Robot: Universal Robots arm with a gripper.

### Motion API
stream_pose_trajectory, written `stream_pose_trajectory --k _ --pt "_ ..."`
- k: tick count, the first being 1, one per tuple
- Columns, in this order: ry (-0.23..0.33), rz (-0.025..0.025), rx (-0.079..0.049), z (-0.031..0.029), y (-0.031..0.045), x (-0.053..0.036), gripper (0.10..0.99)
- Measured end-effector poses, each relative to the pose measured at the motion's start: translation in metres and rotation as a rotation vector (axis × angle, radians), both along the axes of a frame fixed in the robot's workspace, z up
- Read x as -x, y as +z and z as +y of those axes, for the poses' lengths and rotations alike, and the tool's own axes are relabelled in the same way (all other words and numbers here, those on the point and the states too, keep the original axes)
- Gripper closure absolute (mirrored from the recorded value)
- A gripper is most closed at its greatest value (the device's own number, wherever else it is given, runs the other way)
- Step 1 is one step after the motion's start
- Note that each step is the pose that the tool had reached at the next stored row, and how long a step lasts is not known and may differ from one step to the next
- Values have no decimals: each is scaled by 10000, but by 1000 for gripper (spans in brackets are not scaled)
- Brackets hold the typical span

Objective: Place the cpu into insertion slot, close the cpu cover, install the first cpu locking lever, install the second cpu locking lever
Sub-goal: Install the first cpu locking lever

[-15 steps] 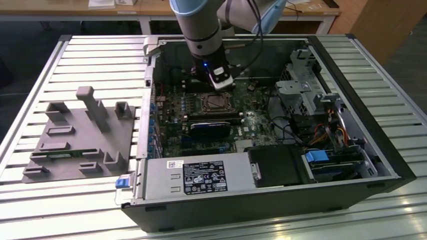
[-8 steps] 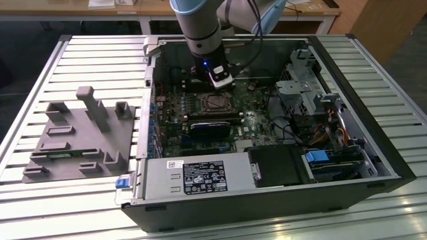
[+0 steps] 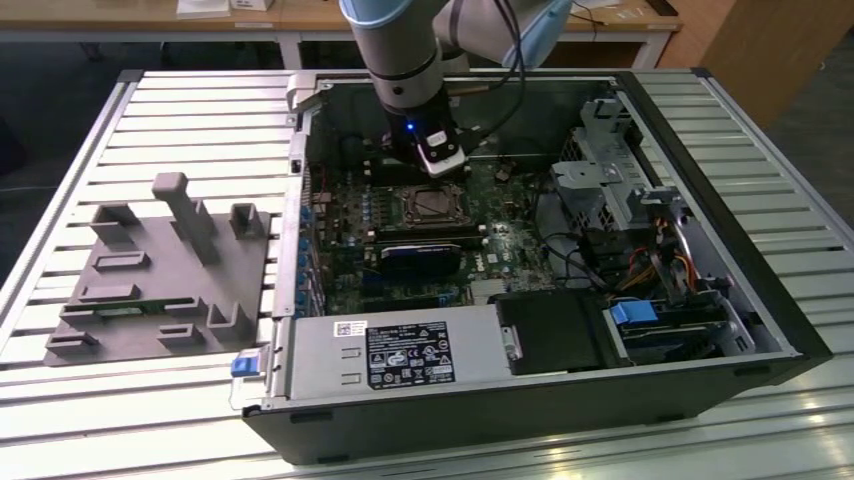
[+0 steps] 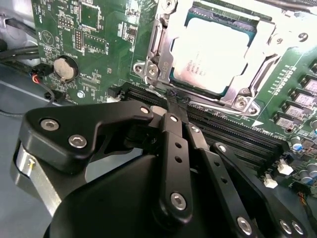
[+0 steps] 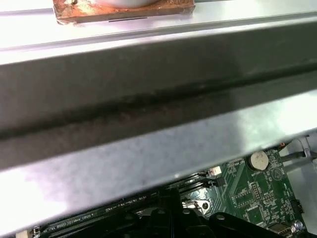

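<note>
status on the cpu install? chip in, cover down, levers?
Done: the cpu sits in the insertion slot with the cpu cover down around it. In hand: the gripper, fingers together and holding nothing, is at the socket's edge by the memory slots. Left: I cannot tell whether either locking lever is latched.

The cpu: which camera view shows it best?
The second wrist view: the cpu lies close and bright in the insertion slot, under the cpu cover. The exterior view shows the socket far and dark.
</note>
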State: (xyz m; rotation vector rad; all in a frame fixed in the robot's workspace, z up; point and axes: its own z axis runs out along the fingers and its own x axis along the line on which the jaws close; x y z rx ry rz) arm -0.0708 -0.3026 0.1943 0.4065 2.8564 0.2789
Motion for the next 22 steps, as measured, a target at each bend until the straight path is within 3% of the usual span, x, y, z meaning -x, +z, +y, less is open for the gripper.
stream_pose_trajectory --k 5,11,17,22 --pt "-12 1 70 10 -13 0 980" --pt "-38 -1 252 13 -33 -1 980" --pt "-41 1 261 13 -38 0 980" --pt "-41 0 261 13 35 0 980"
